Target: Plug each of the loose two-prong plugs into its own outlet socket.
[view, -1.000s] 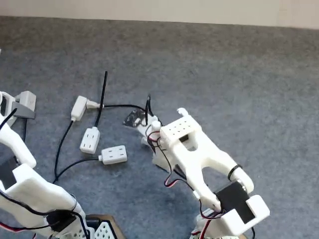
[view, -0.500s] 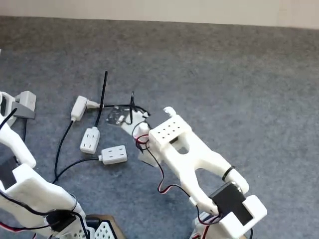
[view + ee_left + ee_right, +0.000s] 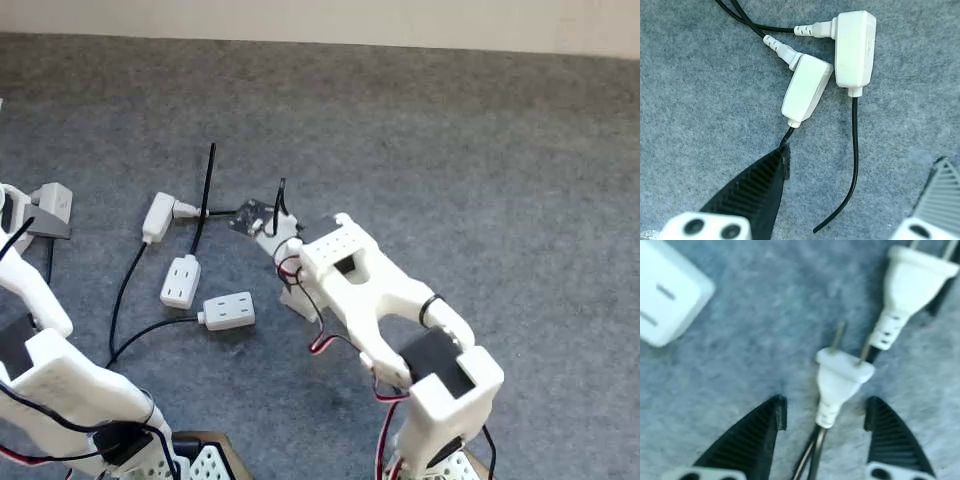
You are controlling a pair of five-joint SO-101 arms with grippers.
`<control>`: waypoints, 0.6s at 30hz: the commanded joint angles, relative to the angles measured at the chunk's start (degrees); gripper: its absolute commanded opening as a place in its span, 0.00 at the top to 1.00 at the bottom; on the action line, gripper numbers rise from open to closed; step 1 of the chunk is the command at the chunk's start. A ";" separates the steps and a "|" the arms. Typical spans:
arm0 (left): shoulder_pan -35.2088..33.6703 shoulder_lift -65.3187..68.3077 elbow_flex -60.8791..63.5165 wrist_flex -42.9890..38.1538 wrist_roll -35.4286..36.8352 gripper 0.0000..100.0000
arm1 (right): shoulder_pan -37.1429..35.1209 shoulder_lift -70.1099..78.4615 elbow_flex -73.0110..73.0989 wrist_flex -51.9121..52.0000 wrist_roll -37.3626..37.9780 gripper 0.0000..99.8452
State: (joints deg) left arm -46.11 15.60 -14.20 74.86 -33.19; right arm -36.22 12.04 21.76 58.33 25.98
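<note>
A white two-prong plug (image 3: 842, 375) lies on the grey carpet between the black fingers (image 3: 762, 427) of my right gripper (image 3: 825, 400). That gripper is open, with gaps on both sides of the plug. A second white plug (image 3: 912, 280) lies just beyond it, and a white socket block (image 3: 670, 300) is off to one side. In the high view the right gripper (image 3: 255, 220) is low over the carpet beside three white blocks (image 3: 181, 281). My left gripper (image 3: 862, 157) is open above two white socket blocks (image 3: 807, 90) with black cords.
Black cords (image 3: 130, 285) loop across the carpet around the socket blocks. The left arm (image 3: 60, 380) stands at the near left, with a grey-white box (image 3: 55, 200) by the left edge. Bare carpet (image 3: 480, 170) stretches to the right and far side.
The right arm swung left and then a little farther away, bringing its gripper closer to the white blocks. The left arm and the blocks have stayed put.
</note>
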 commanded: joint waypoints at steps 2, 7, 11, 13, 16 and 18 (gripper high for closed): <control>-0.13 -0.22 -1.80 -0.09 -0.53 0.59 | 2.07 1.19 -4.35 -0.48 -0.97 0.83; -0.13 -0.22 -1.80 -0.09 -0.53 0.59 | 1.98 -2.15 -4.62 3.30 -1.05 0.99; -0.04 -0.22 -1.71 -0.09 -0.53 0.59 | 1.98 -4.09 -4.26 4.35 -1.05 0.99; -0.04 -0.13 -1.71 -0.09 -0.53 0.59 | 1.63 -4.18 -4.26 4.35 -2.37 0.99; -0.13 -0.13 -1.71 -0.09 -0.53 0.59 | 0.92 -4.44 -4.53 4.79 -6.15 0.99; -0.13 -0.13 -1.71 0.09 -0.53 0.59 | 0.31 -4.44 -4.70 5.58 -6.59 0.99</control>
State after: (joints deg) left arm -46.11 15.96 -14.20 74.86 -33.19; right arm -34.81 11.08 18.86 62.37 21.58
